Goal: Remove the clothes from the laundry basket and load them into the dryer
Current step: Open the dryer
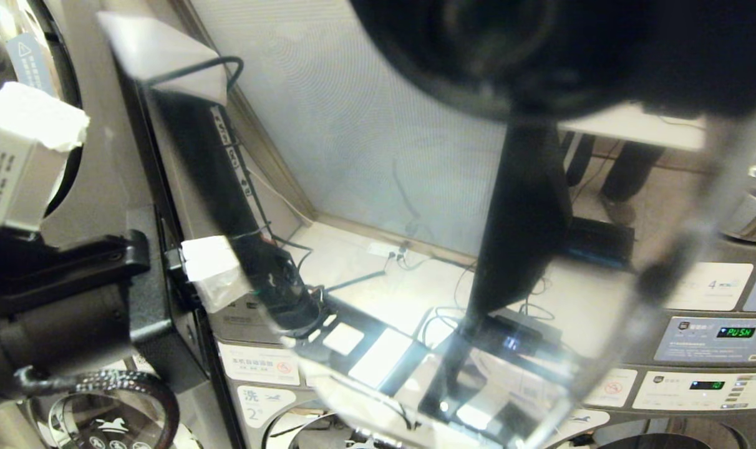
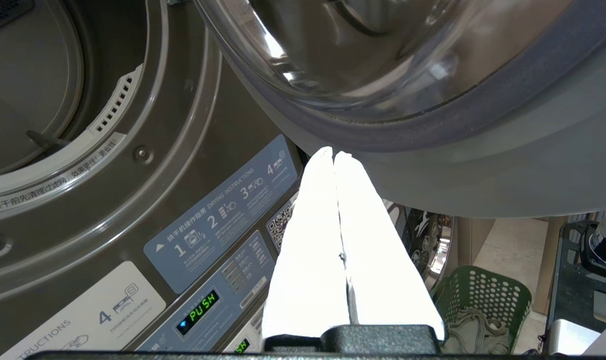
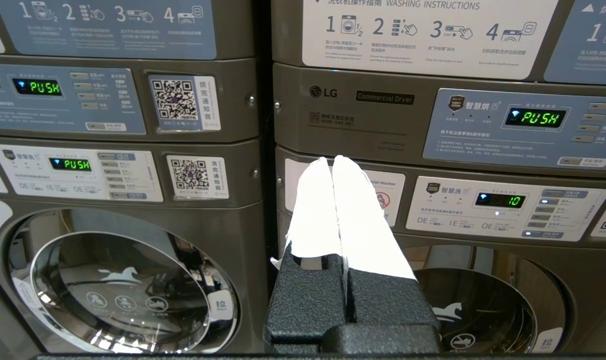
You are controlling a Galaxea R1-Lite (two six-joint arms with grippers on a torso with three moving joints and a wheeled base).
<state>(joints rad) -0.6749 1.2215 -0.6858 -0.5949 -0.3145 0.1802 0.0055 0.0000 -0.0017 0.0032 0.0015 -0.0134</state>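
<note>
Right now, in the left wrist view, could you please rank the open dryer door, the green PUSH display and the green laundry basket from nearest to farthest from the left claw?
1. The open dryer door: its rim sits right at the tips of the shut left claw.
2. The green PUSH display: on the control panel beside the fingers.
3. The green laundry basket: down on the floor, farthest, with clothes in it.

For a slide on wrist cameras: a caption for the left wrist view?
Left gripper, fingers shut and empty, beneath the open dryer door; green laundry basket below.
</note>
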